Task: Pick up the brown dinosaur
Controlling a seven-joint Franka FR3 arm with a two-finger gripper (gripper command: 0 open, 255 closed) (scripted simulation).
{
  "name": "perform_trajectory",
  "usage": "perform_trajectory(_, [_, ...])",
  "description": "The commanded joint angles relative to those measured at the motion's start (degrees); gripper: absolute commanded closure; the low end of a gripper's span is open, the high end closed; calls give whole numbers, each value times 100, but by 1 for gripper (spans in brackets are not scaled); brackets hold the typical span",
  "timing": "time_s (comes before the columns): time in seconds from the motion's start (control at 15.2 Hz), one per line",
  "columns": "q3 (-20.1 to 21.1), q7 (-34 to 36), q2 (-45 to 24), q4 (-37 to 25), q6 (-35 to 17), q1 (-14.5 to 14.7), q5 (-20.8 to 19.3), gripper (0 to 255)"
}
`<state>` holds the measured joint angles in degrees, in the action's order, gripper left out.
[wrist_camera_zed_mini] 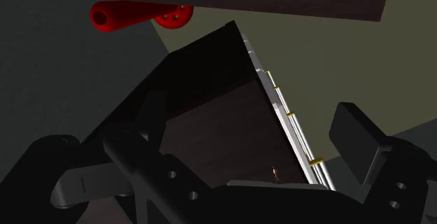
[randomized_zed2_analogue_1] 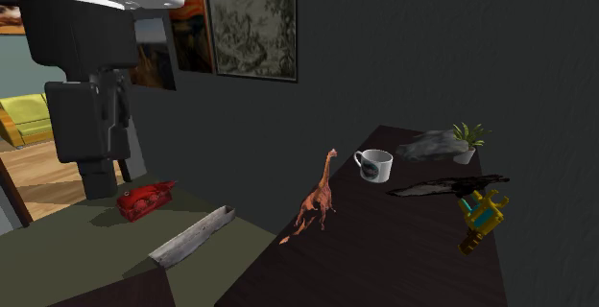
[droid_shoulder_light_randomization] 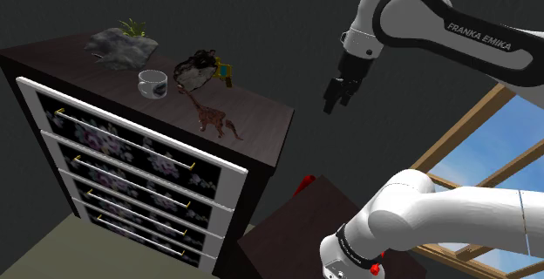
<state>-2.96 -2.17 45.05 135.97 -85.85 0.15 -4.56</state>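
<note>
1. A white Franka arm (droid_shoulder_light_randomization: 436, 24) holds its black jaws in mid-air off the end of a dark dresser (droid_shoulder_light_randomization: 261, 113), at the shoulder view's right. They hang above the level of the dresser top.
2. The jaws are released: in the wrist view the two fingers (wrist_camera_zed_mini: 361, 140) stand wide apart with nothing between them.
3. The brown dinosaur (droid_shoulder_light_randomization: 212, 116), long-necked, stands upright on the dresser top close to its front edge and well apart from the jaws. In the second exterior view the dinosaur (randomized_zed2_analogue_1: 317, 200) faces up the dresser (randomized_zed2_analogue_1: 384, 252) toward the other things. In the wrist view the dinosaur (wrist_camera_zed_mini: 275, 174) shows as a tiny figure far off on the dresser top (wrist_camera_zed_mini: 231, 117).
4. A white mug (droid_shoulder_light_randomization: 153, 84) sits near the dinosaur, toward the shoulder view's left. Behind it, at the far corner, lies a grey rock planter (droid_shoulder_light_randomization: 122, 46) with a green plant.
5. A dark tangled object (droid_shoulder_light_randomization: 196, 68) and a yellow and teal toy (droid_shoulder_light_randomization: 224, 71) lie along the back edge, just beside each other.
6. A red object (randomized_zed2_analogue_1: 144, 200) rests on the floor beside the stand (droid_shoulder_light_randomization: 301, 225) below the jaws.
7. The dresser's drawer fronts (droid_shoulder_light_randomization: 131, 155) carry a floral pattern in white frames; a wood-framed window (droid_shoulder_light_randomization: 488, 146) shows blue sky.
</note>
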Motion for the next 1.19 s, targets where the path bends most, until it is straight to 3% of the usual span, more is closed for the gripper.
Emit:
perform_trajectory(0.0, [0, 0, 0, 0, 0, 0, 0, 0])
perform_trajectory(0.53, [247, 219, -1187, 69, -1578, 218, 136, 0])
perform_trajectory(1.12, [531, 465, -2834, -454, -3064, 393, 119, 0])
